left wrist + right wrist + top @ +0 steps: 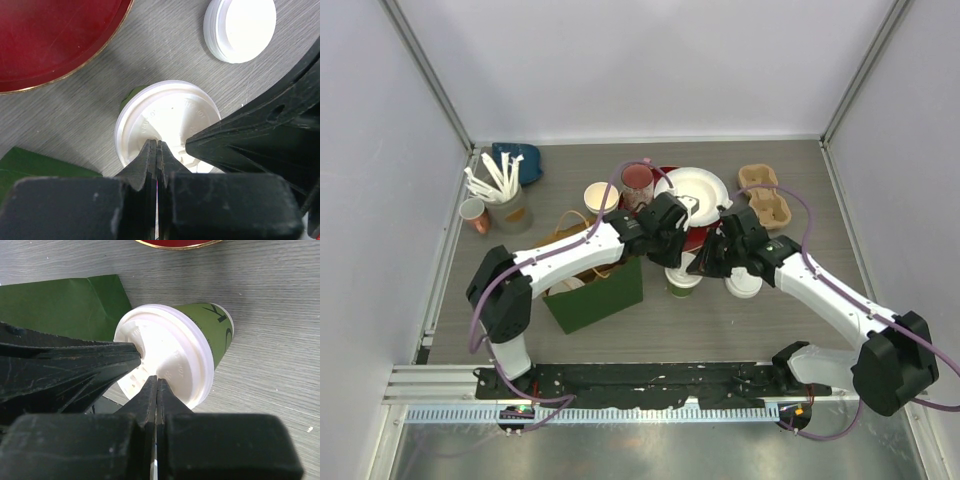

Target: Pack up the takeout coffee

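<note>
Green paper forms the wall of one takeout cup [212,325], capped by one round white plastic lid [172,357] with a raised rim and faint embossed lettering too small to read. It stands on the grey wood-grain worktop [270,285], just beside one dark green paper bag [65,305] and between that bag and one stack of spare lids [240,27], whose number cannot be told. Two tools meet over the cup: the left tool [157,146] has its fingers pressed together with nothing between them, tips at the lid's near edge, and the right tool [156,382] is likewise closed and empty at the lid. Each black tool hides part of the lid from the other's wrist camera, and in the top view both arms cover only part of the lid. Farther back lie one glossy red plate [55,35] under one white paper plate [695,188], one open cream paper cup [601,197], one pink mug [637,180] and one moulded cardboard cup carrier [765,195].
</note>
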Controlling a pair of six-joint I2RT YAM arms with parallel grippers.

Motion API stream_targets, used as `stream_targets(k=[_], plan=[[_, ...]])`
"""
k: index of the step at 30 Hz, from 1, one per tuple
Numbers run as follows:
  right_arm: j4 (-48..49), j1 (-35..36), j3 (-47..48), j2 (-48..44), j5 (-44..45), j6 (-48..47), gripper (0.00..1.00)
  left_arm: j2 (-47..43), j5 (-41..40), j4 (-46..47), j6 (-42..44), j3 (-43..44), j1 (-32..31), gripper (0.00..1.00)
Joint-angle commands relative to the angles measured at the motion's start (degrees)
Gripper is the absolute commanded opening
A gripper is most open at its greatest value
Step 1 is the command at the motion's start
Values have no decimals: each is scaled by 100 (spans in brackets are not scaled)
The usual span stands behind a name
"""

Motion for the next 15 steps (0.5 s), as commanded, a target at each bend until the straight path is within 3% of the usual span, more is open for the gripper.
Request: stream_targets(k=[1, 7, 15], plan=[[-471, -3, 571, -3, 190, -312, 1, -85, -261, 134, 185, -247, 153, 0], [-842, 6, 1240, 174, 84, -532, 1, -384, 160, 267, 387, 341, 162, 0], [-1123, 32, 1637, 191, -3, -567, 1, -753, 565, 355, 308, 272, 162, 0]])
